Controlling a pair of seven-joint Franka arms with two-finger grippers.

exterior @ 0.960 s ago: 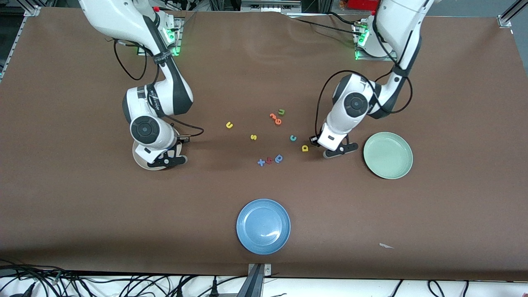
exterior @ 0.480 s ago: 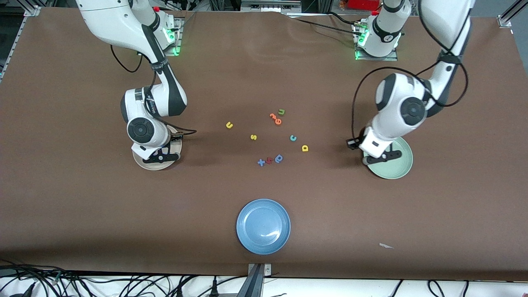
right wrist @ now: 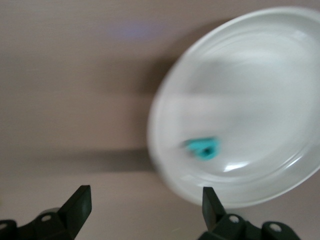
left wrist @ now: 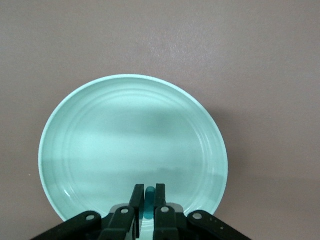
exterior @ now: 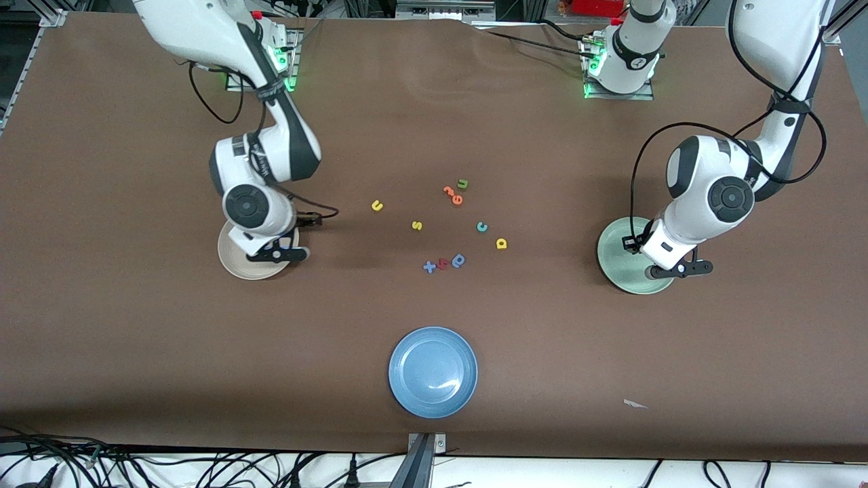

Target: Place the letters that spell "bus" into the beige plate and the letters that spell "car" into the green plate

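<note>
A brown mat covers the table [exterior: 135,339], with cables trailing along the edge nearest the front camera and the two arm bases standing at the far edge.

The left gripper [left wrist: 148,200] hangs over the green plate [exterior: 620,268], its fingers pressed together on a small teal r [left wrist: 149,200] that shows as a sliver between the tips; the plate itself lies toward the left arm's end of the table and holds nothing else that I can see.

The right gripper [right wrist: 145,200] is over the edge of the beige plate [exterior: 234,261], fingers spread wide and holding nothing. A teal b [right wrist: 202,148] lies in that plate, apart from the fingers.

Loose on the mat between the two plates: a yellow u [exterior: 377,205], a yellow s [exterior: 417,226], a teal c [exterior: 482,227] and a yellow a [exterior: 502,244] just beside it toward the left arm's end. An orange-red cluster [exterior: 453,195] lies close to a green u [exterior: 463,184]. A blue a [exterior: 459,260] sits in a short row with a red letter [exterior: 443,263]. The blue plate [exterior: 407,386] lies nearest the front camera.
</note>
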